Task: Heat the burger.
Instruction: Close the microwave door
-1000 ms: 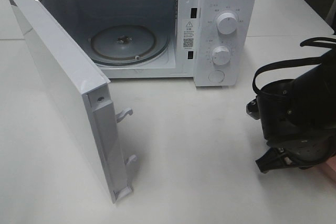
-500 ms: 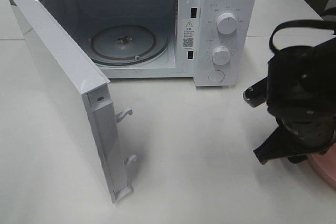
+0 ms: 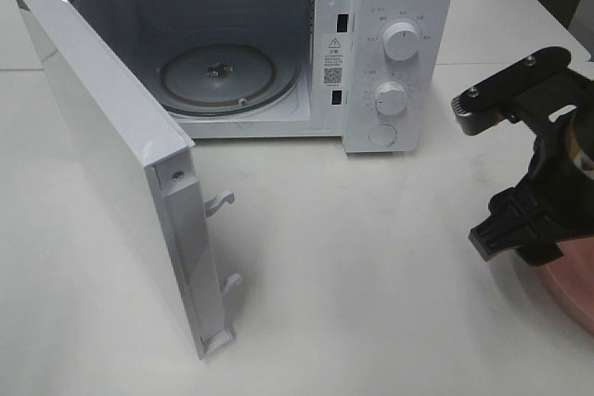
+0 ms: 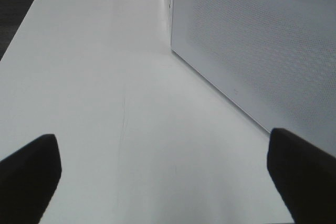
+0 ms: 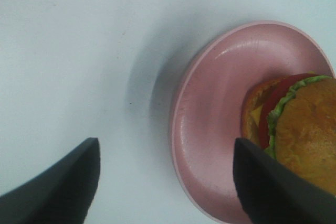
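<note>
- Pink plate (image 5: 210,129) at the table's (image 3: 371,275) right edge carries the burger (image 5: 299,129).
- Right gripper (image 5: 165,182) hovers above the plate, fingers apart, empty.
- Left gripper (image 4: 163,177) fingers wide apart, beside the microwave (image 3: 399,44).

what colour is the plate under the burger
Pink. The plate under the burger shows best in the right wrist view.

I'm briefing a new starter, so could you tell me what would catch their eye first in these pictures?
First the white microwave at the back of the table, its door swung wide open and its turntable bare. Then the burger on a pink plate at the table's right edge, with the right gripper open above it.
</note>
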Controlling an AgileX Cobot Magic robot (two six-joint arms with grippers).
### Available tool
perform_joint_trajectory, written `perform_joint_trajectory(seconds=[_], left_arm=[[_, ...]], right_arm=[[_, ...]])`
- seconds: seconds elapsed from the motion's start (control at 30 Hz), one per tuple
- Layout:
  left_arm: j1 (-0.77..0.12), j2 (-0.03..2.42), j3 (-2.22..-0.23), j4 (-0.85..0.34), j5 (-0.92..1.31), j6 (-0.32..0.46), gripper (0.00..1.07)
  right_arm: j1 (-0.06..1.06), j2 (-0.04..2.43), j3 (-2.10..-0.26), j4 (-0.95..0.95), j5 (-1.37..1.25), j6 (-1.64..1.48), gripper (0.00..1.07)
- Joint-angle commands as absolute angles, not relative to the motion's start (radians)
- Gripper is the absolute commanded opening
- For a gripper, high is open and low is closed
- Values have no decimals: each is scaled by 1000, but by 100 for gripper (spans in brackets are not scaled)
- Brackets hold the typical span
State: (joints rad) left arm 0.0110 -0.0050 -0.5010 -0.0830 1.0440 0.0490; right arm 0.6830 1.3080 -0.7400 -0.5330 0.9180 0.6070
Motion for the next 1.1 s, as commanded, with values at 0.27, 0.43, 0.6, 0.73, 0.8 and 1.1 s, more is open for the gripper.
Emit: perform_joint_trajectory(seconds=[0.27, 0.43, 0.6, 0.73, 0.8, 1.1], left_arm=[[15, -28, -498, -87, 1035, 49, 100], [15, -28, -498, -87, 1035, 49, 100], [15, -28, -498, -87, 1035, 49, 100], [15, -28, -498, -87, 1035, 49, 100], [15, -28, -498, -87, 1035, 49, 100], [15, -28, -498, -87, 1035, 49, 100]], right_arm=[[683, 1082, -742, -360, 926, 384, 78], [683, 1000, -742, -334, 945, 336, 77], [683, 892, -742, -323, 998, 324, 76], [683, 806, -742, -302, 1041, 310, 76], [683, 787, -742, -302, 1052, 310, 76], [681, 571, -702, -297, 1122, 310, 76]])
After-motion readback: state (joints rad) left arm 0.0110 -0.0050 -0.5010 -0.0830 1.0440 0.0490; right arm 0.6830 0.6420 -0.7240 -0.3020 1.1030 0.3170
